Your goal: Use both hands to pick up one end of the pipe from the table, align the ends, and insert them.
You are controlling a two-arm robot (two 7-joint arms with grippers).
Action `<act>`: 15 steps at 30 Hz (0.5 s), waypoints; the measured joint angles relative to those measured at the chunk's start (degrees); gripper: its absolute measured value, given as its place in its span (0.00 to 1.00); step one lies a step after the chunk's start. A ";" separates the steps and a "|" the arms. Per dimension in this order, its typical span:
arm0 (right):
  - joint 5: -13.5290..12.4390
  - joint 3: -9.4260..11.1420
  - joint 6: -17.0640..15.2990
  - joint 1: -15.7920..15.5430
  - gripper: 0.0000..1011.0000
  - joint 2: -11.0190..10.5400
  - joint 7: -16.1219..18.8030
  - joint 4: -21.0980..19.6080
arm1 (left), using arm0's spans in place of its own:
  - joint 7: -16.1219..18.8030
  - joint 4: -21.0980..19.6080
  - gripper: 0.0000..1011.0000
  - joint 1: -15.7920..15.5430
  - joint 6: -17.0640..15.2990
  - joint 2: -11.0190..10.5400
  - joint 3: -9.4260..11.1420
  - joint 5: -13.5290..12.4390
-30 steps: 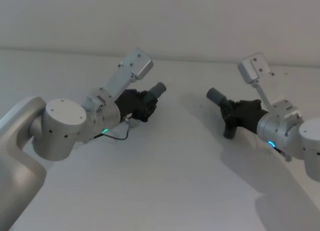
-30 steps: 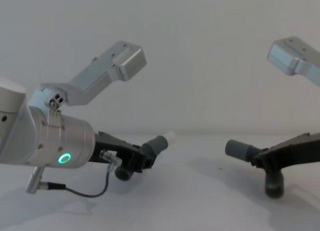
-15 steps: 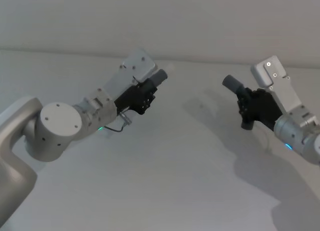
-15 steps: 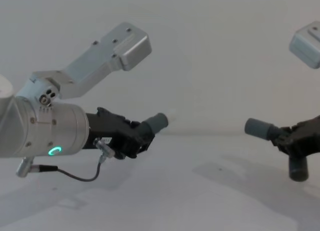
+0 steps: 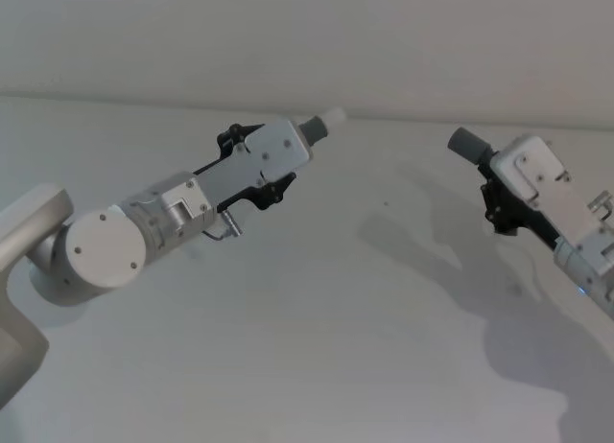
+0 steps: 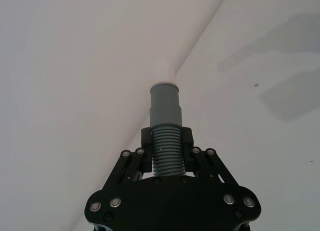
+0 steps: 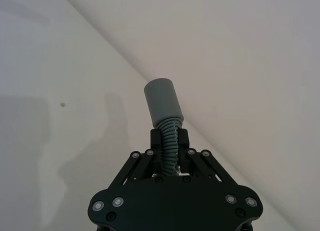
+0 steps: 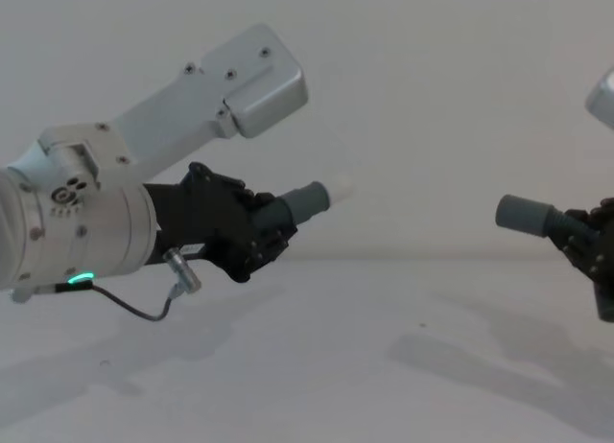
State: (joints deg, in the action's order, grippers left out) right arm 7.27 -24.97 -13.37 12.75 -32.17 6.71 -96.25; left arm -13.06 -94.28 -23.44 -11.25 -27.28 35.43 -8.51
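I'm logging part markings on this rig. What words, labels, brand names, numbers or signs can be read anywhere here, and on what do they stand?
None: no readable text in any view.
The left gripper, right gripper, left pipe piece, right pipe piece and table are all unmarked.
The grey wrist housing bears only screw heads, no print.
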 joint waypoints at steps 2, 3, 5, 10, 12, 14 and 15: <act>1.01 -0.30 1.63 -0.13 0.18 -0.71 -0.40 0.13 | 0.20 -0.21 0.33 -0.13 0.93 -0.59 0.39 -1.03; 2.03 -0.58 2.92 -0.21 0.18 -1.31 -0.69 0.26 | 0.45 -0.38 0.33 -0.23 1.99 -1.07 0.76 -2.26; 3.24 -0.89 4.46 -0.27 0.18 -1.94 -1.03 0.45 | 0.69 -0.53 0.33 -0.34 2.96 -1.53 1.12 -3.33; 7.21 -2.04 9.20 -0.31 0.18 -4.05 -1.91 1.19 | 1.66 -0.99 0.33 -0.80 6.40 -3.31 2.37 -7.37; 9.06 -2.64 11.27 -0.23 0.18 -4.95 -2.17 1.55 | 2.19 -1.14 0.33 -1.02 8.02 -4.08 2.95 -9.32; 10.66 -3.33 13.09 -0.05 0.18 -5.82 -2.37 1.91 | 2.50 -1.24 0.33 -1.18 8.95 -4.56 3.31 -10.48; 11.24 -3.54 13.73 0.03 0.18 -6.07 -2.42 2.01 | 2.86 -1.33 0.33 -1.36 9.94 -5.06 3.72 -11.63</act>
State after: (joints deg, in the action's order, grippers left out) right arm 18.51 -28.50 0.36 12.78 -38.24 4.30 -94.24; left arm -10.20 -95.61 -24.80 -1.30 -32.34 39.15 -20.14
